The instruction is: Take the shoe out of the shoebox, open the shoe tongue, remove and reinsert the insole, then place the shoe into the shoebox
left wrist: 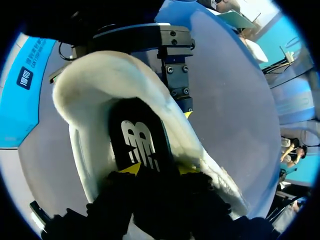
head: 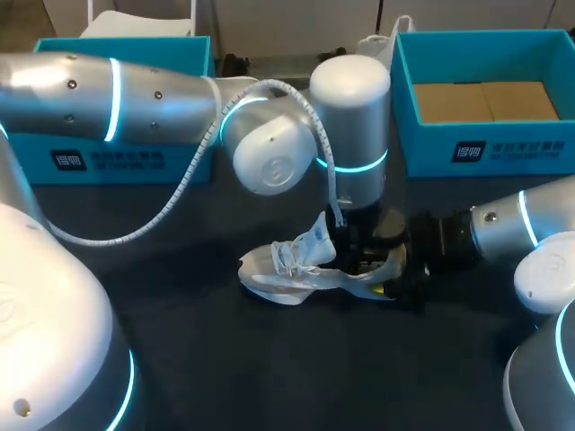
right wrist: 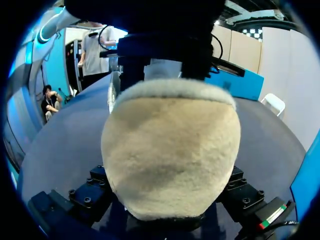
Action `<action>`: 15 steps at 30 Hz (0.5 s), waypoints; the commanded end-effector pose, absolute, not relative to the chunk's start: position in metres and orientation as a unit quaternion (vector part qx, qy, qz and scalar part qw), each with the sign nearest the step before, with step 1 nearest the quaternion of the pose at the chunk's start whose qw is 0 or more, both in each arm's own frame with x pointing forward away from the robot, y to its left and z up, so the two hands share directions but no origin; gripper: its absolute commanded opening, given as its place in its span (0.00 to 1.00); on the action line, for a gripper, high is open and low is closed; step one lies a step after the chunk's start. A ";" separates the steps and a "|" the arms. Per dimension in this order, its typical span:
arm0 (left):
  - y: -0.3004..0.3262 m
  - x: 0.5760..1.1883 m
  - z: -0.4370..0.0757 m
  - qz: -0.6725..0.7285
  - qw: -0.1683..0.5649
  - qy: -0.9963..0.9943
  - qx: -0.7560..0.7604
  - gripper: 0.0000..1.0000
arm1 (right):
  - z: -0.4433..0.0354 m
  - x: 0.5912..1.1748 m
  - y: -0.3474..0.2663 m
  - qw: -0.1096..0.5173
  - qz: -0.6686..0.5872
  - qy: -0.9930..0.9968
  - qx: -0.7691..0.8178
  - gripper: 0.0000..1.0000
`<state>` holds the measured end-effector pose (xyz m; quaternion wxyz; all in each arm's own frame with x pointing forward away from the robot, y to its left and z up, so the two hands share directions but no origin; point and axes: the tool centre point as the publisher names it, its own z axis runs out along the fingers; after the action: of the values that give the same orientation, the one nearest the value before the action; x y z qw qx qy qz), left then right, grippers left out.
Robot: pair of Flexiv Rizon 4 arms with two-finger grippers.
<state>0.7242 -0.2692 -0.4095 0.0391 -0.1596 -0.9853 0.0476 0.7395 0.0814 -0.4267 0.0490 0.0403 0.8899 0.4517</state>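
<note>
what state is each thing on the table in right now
shoe, out of the box, on the table
insole, inside the shoe
left box, open top
right box, open, no shoe in it
left jaws, open, tips on the insole
right jaws, shut on the shoe's heel

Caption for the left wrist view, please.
Left gripper inside the white shoe over its black insole; right gripper clamps the heel.
</note>
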 end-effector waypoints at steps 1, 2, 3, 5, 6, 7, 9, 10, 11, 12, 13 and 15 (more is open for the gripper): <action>-0.274 0.719 -0.435 0.048 0.010 -0.986 -0.158 0.12 | -0.429 0.738 0.087 0.050 0.449 0.891 0.041 0.00; -0.274 0.721 -0.436 0.048 0.008 -0.986 -0.157 0.06 | -0.429 0.738 0.087 0.050 0.449 0.891 0.041 0.00; -0.274 0.722 -0.437 0.048 0.002 -0.987 -0.155 0.00 | -0.429 0.738 0.087 0.050 0.449 0.891 0.041 0.00; -0.274 0.723 -0.437 0.050 -0.006 -0.987 -0.153 0.00 | -0.429 0.738 0.087 0.050 0.449 0.891 0.041 0.00; -0.273 0.727 -0.436 0.050 -0.011 -0.987 -0.151 0.00 | -0.429 0.738 0.087 0.050 0.449 0.891 0.041 0.00; -0.273 0.729 -0.435 0.050 -0.013 -0.988 -0.149 0.00 | -0.429 0.738 0.087 0.050 0.449 0.891 0.041 0.00; -0.272 0.734 -0.430 0.053 -0.013 -0.988 -0.142 0.00 | -0.429 0.738 0.087 0.050 0.449 0.891 0.041 0.00; -0.271 0.736 -0.427 0.055 -0.015 -0.989 -0.136 0.00 | -0.429 0.738 0.087 0.050 0.449 0.891 0.041 0.00; -0.270 0.737 -0.425 0.056 -0.014 -0.989 -0.134 0.00 | -0.429 0.738 0.087 0.050 0.449 0.891 0.041 0.00; -0.269 0.738 -0.420 0.057 -0.010 -0.990 -0.132 0.00 | -0.429 0.738 0.087 0.050 0.449 0.891 0.041 0.00; -0.269 0.739 -0.417 0.058 -0.011 -0.990 -0.128 0.00 | -0.429 0.738 0.087 0.050 0.449 0.891 0.041 0.00; -0.266 0.741 -0.410 0.061 -0.009 -0.990 -0.126 0.00 | -0.429 0.738 0.087 0.050 0.449 0.891 0.041 0.00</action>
<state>0.7308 -0.2669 -0.4087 -0.0136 -0.1257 -0.9903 0.0584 0.7401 0.0815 -0.4260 0.0492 0.0405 0.8898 0.4519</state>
